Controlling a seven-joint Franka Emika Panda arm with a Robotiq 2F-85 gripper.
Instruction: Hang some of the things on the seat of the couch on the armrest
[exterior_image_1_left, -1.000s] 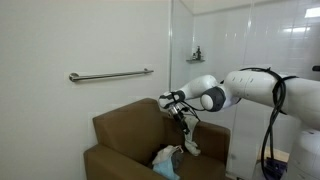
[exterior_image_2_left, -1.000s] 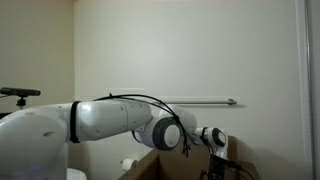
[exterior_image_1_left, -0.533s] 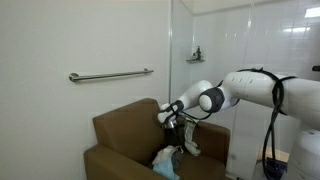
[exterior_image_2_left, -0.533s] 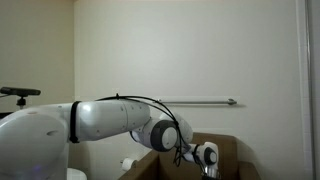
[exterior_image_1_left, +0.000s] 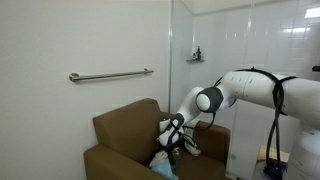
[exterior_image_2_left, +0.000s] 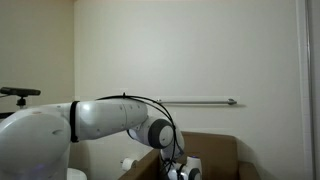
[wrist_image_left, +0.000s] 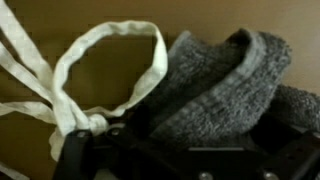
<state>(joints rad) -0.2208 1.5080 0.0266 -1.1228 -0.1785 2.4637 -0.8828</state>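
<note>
White wall, grab bar (exterior_image_1_left: 110, 75), brown couch (exterior_image_1_left: 118, 125) below. In an exterior view: your gripper (exterior_image_1_left: 170, 141) low over seat, pale pile of things (exterior_image_1_left: 164, 158) just under it. In an exterior view: arm (exterior_image_2_left: 100, 118) crosses lower left, seat hidden. Wrist view only: grey knit piece (wrist_image_left: 220, 90) touching white strap loop (wrist_image_left: 112, 30) on seat. Jaws clenched or released? Released.
</note>
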